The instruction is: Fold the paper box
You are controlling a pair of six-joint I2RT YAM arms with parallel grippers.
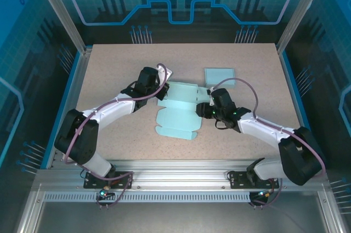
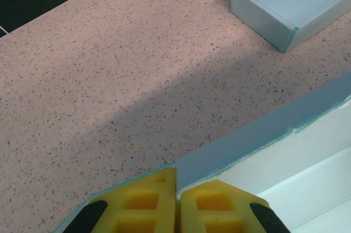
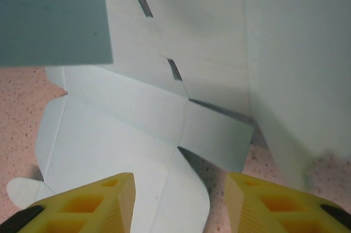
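The paper box (image 1: 178, 113) lies as a largely unfolded blank in the middle of the surface (image 1: 109, 68). 1 long edge panel is lifted at its far left side, and another panel is seen standing upright in the right wrist view. The main risk is judged to be a tear or an unwanted crease. The thin card is gripped at 1 narrow spot on its edge, so a pull that is too quick or off the score line could rip the flap or bend it in the wrong place. The blank could also be dragged across the surface rather than folded, since nothing is seen pressing its middle down. The raised panels could spring back flat if they are let go before a tab is tucked into a slot. A slide toward the far right could bring the blank against the folded box (image 1: 220, 75), which sits just beyond it. The left end effector (image 2: 177, 189) is clenched, its 2 yellow fingers (image 2: 142, 203) pressed together with the raised edge of the blank apparently pinched in the seam between them. The right end effector (image 3: 180, 189) is partly open and grasps nothing. It is held low over the right side of the blank, above flat flaps, and contact with the card cannot be told.
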